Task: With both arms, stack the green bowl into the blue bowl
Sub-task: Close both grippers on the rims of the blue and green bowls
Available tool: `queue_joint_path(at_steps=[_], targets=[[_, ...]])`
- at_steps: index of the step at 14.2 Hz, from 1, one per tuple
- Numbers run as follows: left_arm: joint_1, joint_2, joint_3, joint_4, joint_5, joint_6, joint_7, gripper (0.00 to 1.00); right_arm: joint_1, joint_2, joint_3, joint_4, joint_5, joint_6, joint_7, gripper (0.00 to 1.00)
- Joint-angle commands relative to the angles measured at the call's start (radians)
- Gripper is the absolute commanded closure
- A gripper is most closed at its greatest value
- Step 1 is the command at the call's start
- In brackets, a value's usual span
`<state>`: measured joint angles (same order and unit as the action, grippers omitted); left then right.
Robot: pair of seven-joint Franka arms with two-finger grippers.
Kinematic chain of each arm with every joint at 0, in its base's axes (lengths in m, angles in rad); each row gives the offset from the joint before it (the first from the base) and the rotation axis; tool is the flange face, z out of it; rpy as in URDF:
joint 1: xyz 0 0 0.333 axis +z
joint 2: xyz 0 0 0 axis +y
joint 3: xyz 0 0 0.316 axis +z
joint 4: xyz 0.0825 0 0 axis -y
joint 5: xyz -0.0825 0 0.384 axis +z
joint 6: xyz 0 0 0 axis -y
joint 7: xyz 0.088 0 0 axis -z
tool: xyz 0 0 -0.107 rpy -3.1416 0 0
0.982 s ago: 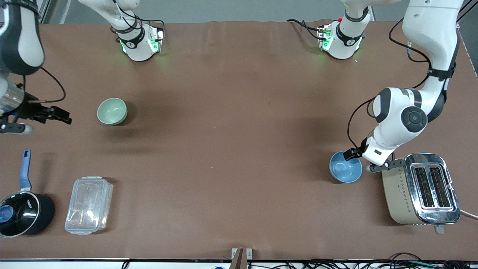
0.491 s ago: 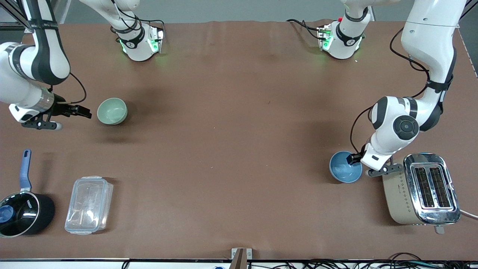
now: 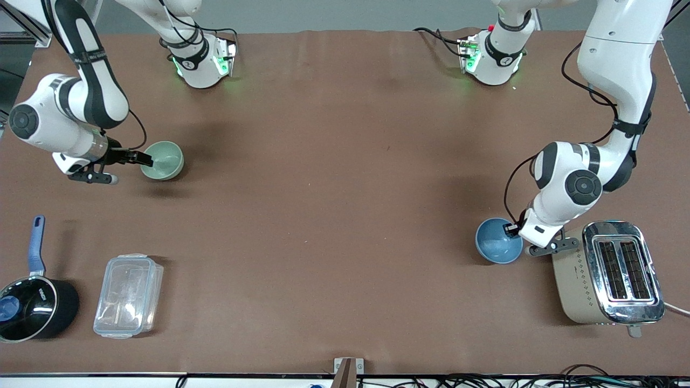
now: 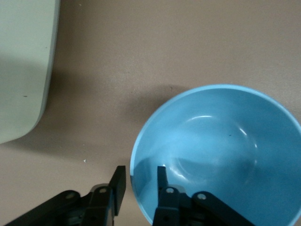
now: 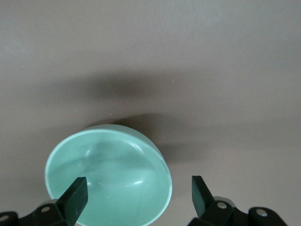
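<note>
Right gripper point(image 3: 146, 158) has swung in, fingers spread wide at the green bowl point(image 3: 164, 159)'s nine o'clock rim; left gripper point(image 4: 138, 181) now straddles the blue bowl point(image 3: 497, 243)'s three o'clock rim, not yet clamped.

Right wrist view: green bowl point(image 5: 110, 176), upright on the brown worktop point(image 5: 188, 56), interior facing the camera, a dark shadow cast beside it; right gripper point(image 5: 138, 195) above the bowl, its two black fingers point(image 5: 75, 194) spread wide, one over the bowl's rim, the other clear of it.
</note>
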<state>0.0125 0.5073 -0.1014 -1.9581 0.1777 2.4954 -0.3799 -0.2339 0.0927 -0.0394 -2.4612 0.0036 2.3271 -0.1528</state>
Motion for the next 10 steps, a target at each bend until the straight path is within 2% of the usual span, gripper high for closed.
queue_joint_path(at_steps=[1,6,7,8,10], targets=[[0.001,0.016,-0.001,0.03,0.025,0.007,-0.02,0.99,-0.028,0.028,0.012,-0.008,-0.014,0.012,-0.01,0.02],[-0.006,-0.029,-0.018,0.061,0.02,-0.018,-0.016,1.0,-0.031,0.097,0.012,-0.007,-0.014,0.012,-0.008,0.03],[-0.006,-0.038,-0.043,0.065,0.014,-0.044,-0.019,1.0,-0.033,0.114,0.012,-0.005,-0.014,0.014,-0.01,0.04],[-0.002,-0.049,-0.078,0.089,0.008,-0.087,-0.02,1.0,-0.031,0.119,0.012,-0.004,-0.014,0.011,-0.01,0.12],[-0.005,-0.053,-0.121,0.14,0.005,-0.185,-0.066,1.0,-0.03,0.114,0.012,0.002,-0.014,-0.001,-0.008,0.42]])
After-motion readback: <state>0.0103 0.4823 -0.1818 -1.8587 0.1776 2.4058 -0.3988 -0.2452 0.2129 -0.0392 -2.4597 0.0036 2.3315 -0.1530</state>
